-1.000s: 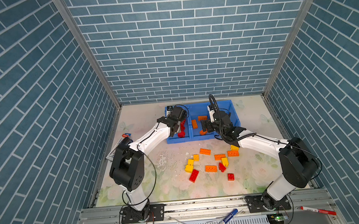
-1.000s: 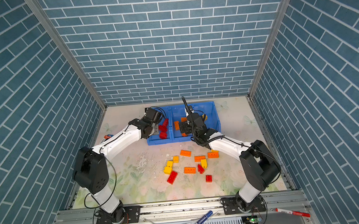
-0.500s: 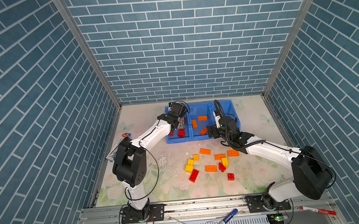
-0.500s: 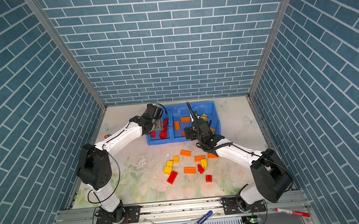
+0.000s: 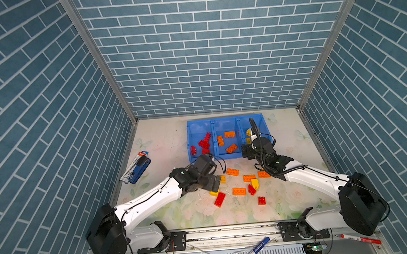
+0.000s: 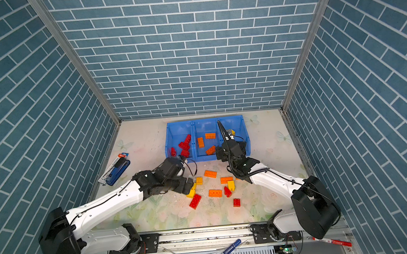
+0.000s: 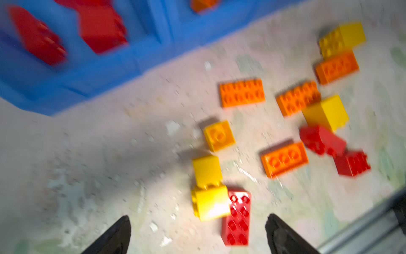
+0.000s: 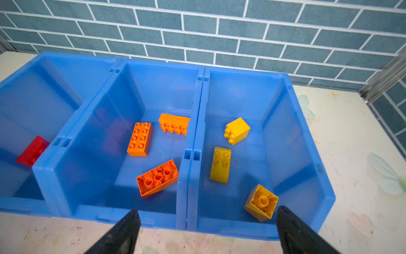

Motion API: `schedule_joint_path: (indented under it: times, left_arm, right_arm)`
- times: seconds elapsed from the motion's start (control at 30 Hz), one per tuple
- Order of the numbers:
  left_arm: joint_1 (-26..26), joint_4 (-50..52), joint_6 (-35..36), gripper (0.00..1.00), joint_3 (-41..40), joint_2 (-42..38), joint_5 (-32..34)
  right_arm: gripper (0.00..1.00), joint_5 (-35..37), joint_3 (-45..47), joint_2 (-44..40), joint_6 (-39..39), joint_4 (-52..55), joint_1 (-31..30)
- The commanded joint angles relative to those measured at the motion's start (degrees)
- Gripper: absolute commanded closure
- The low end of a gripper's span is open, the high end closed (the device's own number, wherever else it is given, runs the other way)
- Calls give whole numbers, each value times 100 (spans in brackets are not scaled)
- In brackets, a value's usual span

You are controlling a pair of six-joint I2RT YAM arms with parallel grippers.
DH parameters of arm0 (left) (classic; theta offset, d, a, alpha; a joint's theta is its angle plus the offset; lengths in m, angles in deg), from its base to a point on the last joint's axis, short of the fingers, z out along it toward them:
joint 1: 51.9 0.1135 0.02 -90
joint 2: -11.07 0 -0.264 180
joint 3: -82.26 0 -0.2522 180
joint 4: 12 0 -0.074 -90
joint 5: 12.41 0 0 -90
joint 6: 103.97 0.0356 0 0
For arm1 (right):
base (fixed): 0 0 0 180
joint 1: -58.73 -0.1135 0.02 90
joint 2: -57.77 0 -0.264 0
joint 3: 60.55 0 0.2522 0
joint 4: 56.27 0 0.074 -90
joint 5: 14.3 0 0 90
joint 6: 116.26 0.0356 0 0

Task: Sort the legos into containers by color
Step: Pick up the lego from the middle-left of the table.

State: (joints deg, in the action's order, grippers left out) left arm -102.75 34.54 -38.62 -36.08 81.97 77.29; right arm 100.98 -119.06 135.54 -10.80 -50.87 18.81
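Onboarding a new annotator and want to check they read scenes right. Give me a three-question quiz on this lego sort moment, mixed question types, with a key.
1. Count: how many orange bricks lie in the middle bin?
2. True or false: the right gripper is shut on a yellow brick.
3. Which colour lies in the end bin nearest the stapler? A red, B orange, C yellow.
Key: 1. Three. 2. False: its jaws stand open with nothing between them. 3. A.
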Motion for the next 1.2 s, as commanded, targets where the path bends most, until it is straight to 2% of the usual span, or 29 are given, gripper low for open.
schedule_joint_path:
  times: [0.0,0.2,0.37,0.5,0.6,0.83,1.0,1.17]
  left_arm:
    - [-441,178,-346,3,-313,-45,-348]
    - [-1113,96,-223,5,-296,666,-307]
    - [-1417,131,-130,11,-34,1334,233]
    - [-1489,189,-67,21,242,1778,450]
    - [-1488,155,-34,22,323,1918,534]
    - [-1483,174,163,40,539,2371,792]
    - [-1481,180,236,62,734,2663,908]
    - [-1446,40,313,73,745,2669,1015]
  right_arm:
    - [4,303,134,-34,323,-113,-24]
    - [4,467,363,-204,413,-221,-32]
    - [5,535,520,-407,595,-341,-23]
    - [5,536,592,-565,676,-355,-23]
    - [5,492,626,-636,662,-283,-24]
    - [5,403,596,-744,633,206,-15]
    - [4,434,718,-902,668,293,-33]
    - [4,528,697,-940,686,461,-24]
